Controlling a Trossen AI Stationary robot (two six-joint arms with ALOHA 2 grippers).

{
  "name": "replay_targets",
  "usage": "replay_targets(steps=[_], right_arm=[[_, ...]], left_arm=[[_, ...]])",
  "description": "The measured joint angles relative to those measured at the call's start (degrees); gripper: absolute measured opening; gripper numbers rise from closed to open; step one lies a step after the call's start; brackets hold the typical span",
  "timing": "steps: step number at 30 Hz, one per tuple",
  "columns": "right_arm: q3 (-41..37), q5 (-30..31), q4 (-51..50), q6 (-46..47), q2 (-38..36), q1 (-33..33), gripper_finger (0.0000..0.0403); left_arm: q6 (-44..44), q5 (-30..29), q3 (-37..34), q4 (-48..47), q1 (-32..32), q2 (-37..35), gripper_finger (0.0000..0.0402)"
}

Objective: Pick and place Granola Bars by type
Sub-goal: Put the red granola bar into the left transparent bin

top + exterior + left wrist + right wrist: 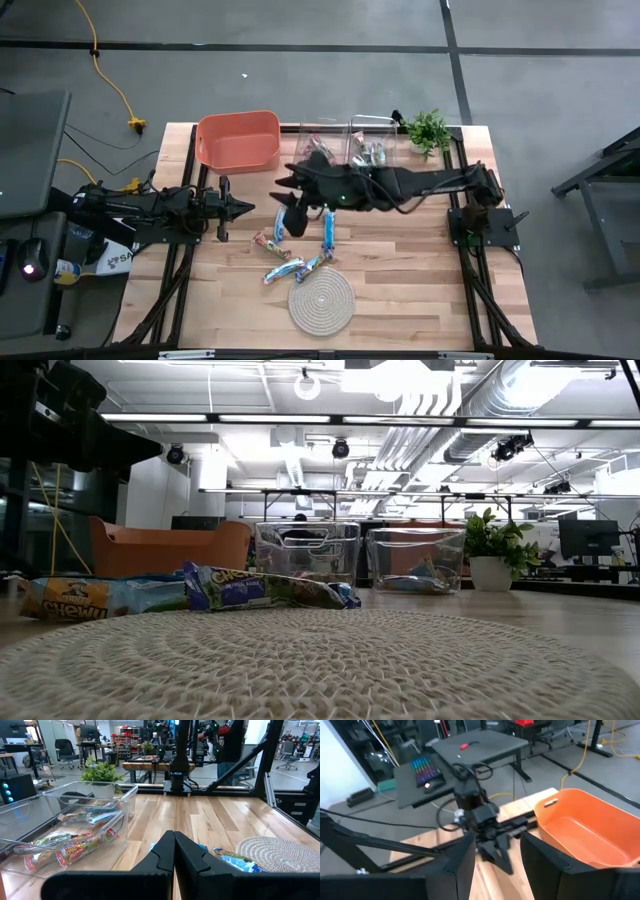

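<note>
High view: right gripper point(291, 192) reaches across the middle of the wooden table point(420, 290), fingers parted about halfway, nothing between them. Left gripper point(243, 208) rests at the left side, fingers pressed together, holding nothing. Loose granola bars point(283, 270) lie in front of both grippers, a blue one point(327, 229) just right of the right gripper. Round rope mat point(321, 299) sits near the front edge. Orange bin point(238, 140) at far left; two clear bins point(371, 141) beside it hold more bars (colours hard to tell here); potted plant point(428, 128) at the far right corner. Grey floor all round, a yellow cable point(113, 88) trailing across it.

Low view: mat weave point(320, 665) fills the foreground; two bars point(265, 589) lie just beyond it, partly blocking the orange bin point(165, 547). Clear bins point(307, 552) and plant point(494, 550) behind.

Left wrist view: shut fingers point(172, 856), bars point(70, 845) in a clear bin point(100, 802), a person standing beyond the table.

Right wrist view: parted fingers point(466, 860), the left gripper point(492, 852) beyond them, orange bin point(585, 827), desks behind.
</note>
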Motion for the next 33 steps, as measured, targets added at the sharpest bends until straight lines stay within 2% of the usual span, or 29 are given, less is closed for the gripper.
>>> replay_targets(steps=[15, 19, 25, 30, 33], right_arm=[[-0.60, 6.53, 1.03, 0.86, 0.00, 5.77, 0.0142], [-2.95, 5.60, 1.26, 3.33, 0.02, 6.47, 0.0142], [-9.99, 2.37, 7.89, 5.12, 0.04, 6.68, 0.0142], [-15.96, 2.21, 18.29, 5.26, 0.08, 6.68, 0.0142], [-17.19, 2.21, 21.23, 5.03, 0.76, 6.67, 0.0142]], left_arm=[[0.00, -0.01, 0.00, 0.00, 0.01, 0.01, 0.0000], [0.01, 0.00, -0.01, 0.00, 0.00, 0.00, 0.0000], [0.01, 0.00, -0.01, -0.02, 0.00, 0.00, 0.0000], [0.01, -0.02, -0.01, 0.00, 0.00, 0.00, 0.0000], [0.01, -0.01, 0.00, -0.01, 0.00, 0.01, 0.0000]])
